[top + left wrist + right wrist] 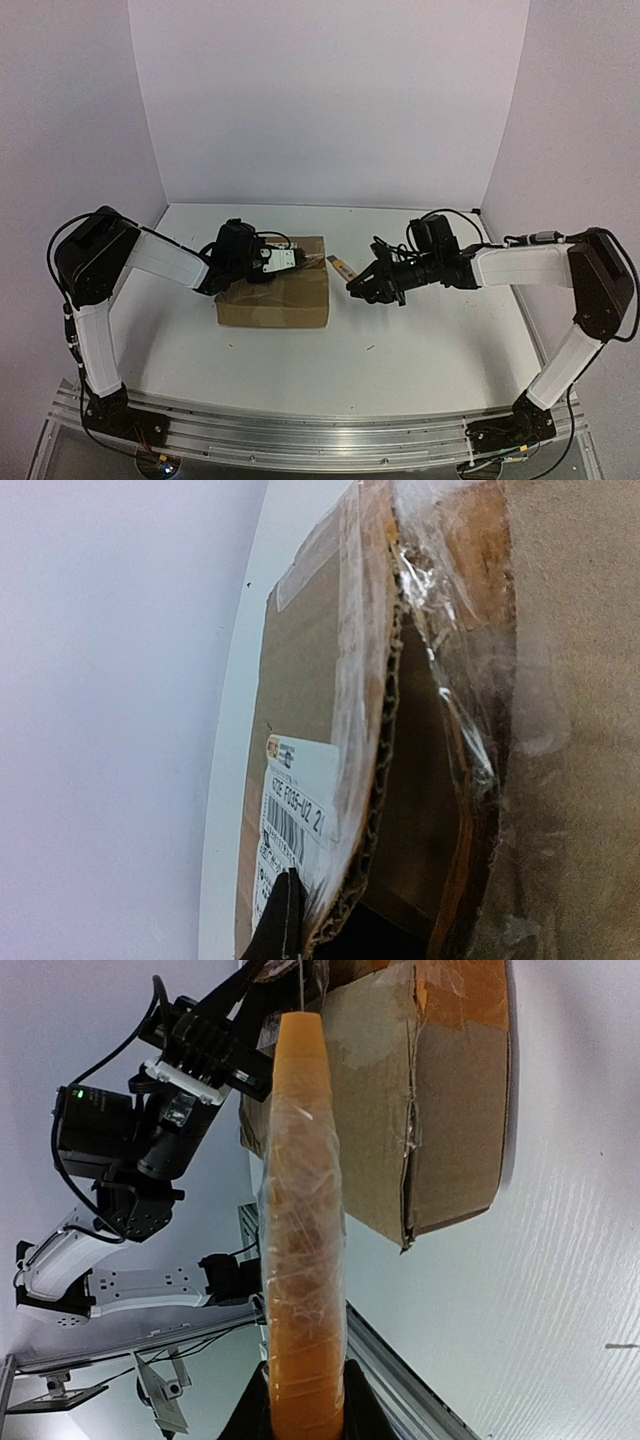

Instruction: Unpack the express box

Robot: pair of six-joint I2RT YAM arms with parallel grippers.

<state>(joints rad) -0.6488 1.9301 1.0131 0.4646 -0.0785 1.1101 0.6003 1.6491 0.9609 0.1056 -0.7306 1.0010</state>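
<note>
One express box [276, 300] flap in left tool [283, 262], cropped; right tool [352, 281]: orange utility knife

express box [275, 298] laid on bench [430, 350], left jaws at its 1 o'clock, utility knife held in right jaws at 2 o'clock

Express box [275, 298]: matt brown corrugated cardboard, glossy clear tape [455, 710] on its seam, white paper label [295, 810]. Utility knife [300, 1260]: orange plastic under glossy wrap.
</note>
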